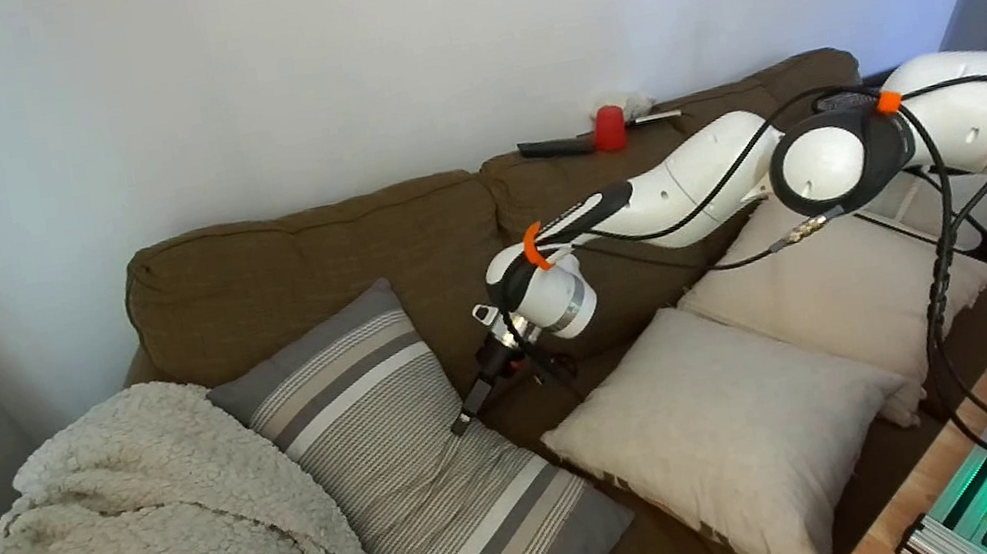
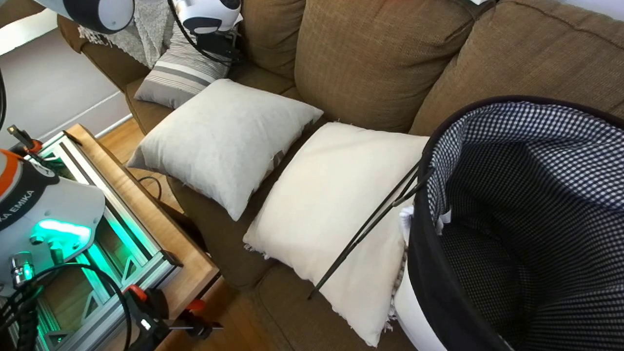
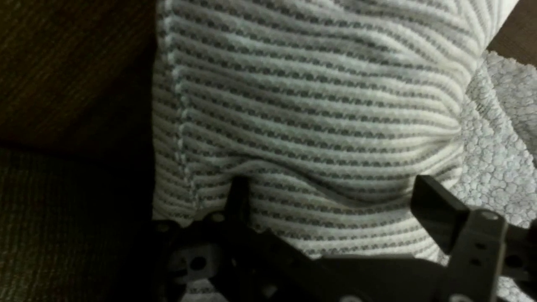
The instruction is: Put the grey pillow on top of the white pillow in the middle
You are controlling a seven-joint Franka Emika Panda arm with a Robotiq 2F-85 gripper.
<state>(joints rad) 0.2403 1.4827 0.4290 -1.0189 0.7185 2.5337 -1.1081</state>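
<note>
The grey pillow (image 1: 393, 457) with broad pale stripes lies on the brown sofa against the blanket. It also shows in an exterior view (image 2: 180, 73) and fills much of the wrist view (image 3: 302, 92). My gripper (image 1: 460, 423) is at the pillow's edge on the backrest side. In the wrist view my gripper (image 3: 329, 182) has its fingers wide apart, with striped fabric between and ahead of them. The fabric is creased near both fingertips. The white pillow (image 1: 722, 419) lies in the middle of the seat, apart from my gripper, and shows in an exterior view (image 2: 219, 136).
A knitted beige-grey blanket (image 1: 174, 536) lies beside the grey pillow. A more beige plain cushion (image 2: 331, 209) lies past the white pillow, near a dark checked-lined basket (image 2: 429, 273). The sofa backrest (image 1: 319, 267) rises behind. A red cup (image 1: 610, 129) lies on top of it.
</note>
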